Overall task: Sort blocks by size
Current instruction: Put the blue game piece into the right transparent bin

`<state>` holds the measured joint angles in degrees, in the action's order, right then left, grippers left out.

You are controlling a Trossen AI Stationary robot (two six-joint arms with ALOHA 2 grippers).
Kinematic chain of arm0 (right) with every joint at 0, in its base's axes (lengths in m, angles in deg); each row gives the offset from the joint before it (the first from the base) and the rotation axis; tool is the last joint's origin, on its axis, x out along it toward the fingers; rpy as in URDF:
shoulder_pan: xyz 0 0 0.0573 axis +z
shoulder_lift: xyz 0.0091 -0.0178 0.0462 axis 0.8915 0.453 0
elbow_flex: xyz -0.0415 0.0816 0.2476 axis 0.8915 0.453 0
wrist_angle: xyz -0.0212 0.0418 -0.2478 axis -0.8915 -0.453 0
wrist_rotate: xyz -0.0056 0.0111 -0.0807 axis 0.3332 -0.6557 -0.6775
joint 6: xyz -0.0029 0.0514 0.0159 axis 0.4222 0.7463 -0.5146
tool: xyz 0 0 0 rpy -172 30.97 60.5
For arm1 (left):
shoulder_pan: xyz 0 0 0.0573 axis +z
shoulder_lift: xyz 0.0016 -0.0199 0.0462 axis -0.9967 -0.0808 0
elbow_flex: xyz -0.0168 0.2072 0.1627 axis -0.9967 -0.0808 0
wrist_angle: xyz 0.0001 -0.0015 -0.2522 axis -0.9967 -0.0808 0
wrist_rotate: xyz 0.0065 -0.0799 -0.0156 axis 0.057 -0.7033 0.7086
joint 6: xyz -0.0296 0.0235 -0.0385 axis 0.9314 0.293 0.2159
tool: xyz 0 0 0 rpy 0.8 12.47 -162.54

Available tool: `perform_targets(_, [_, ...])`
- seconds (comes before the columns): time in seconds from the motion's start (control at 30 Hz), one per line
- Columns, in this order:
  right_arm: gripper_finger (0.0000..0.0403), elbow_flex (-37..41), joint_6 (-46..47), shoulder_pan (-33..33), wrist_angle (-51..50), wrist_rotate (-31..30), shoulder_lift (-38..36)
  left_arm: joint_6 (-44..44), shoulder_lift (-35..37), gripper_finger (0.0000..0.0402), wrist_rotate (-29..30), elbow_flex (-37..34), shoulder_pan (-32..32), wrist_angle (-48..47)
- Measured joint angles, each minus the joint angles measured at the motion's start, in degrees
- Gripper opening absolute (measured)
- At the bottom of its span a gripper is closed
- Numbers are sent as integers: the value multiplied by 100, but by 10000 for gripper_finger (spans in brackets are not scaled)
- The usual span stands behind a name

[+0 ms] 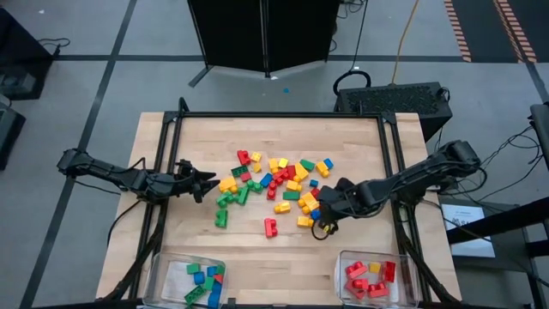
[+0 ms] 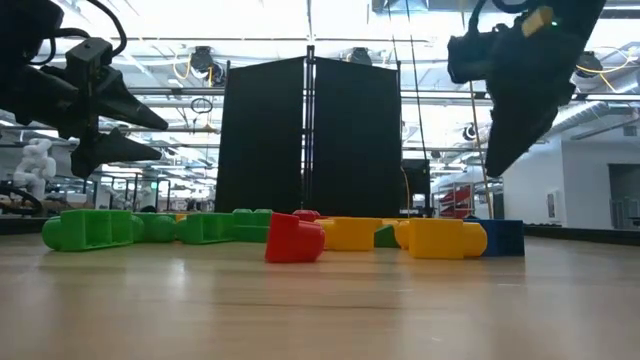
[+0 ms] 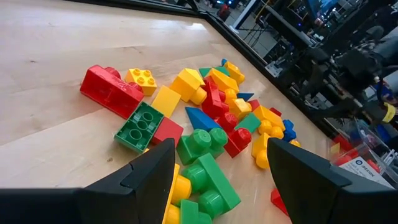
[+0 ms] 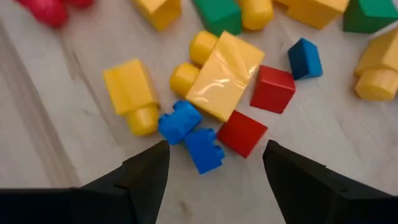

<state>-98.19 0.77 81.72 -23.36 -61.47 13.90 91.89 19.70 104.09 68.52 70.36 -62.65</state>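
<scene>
High view shows sorting partly done: blocks [image 1: 274, 184] mostly heaped mid-counter [image 1: 360, 137], only a few already in two clear bins, left bin [image 1: 163, 276] with green and blue, right bin [image 1: 410, 281] with red plus one yellow. Most left to sort. Right gripper [image 4: 214, 158] low over two small blue blocks [image 4: 189, 134], fingers apart, nothing held. Left gripper [image 3: 221, 168] by pile's left edge, fingers apart too. Glossy hard plastic, round studs, cubes and longer bricks; pale wood-grain top.
</scene>
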Motion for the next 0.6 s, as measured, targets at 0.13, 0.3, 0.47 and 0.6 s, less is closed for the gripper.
perform_targets(0.13, [269, 2, -461, -79, -104, 165, 233, 0, -2, 255, -1, 1, 0, -2])
perform_targets(0.3, [291, 0, -811, -66, -145, 443, 496, 1, -1, 255, -23, 2, 0, -15])
perform_targets(0.47, [297, 0, -1002, -136, -148, 415, 631, 0, -1, 255, -25, 11, 0, -74])
perform_targets(0.6, [297, 0, -1130, -178, 8, 442, 722, 1, -2, 255, -24, 11, 0, -82])
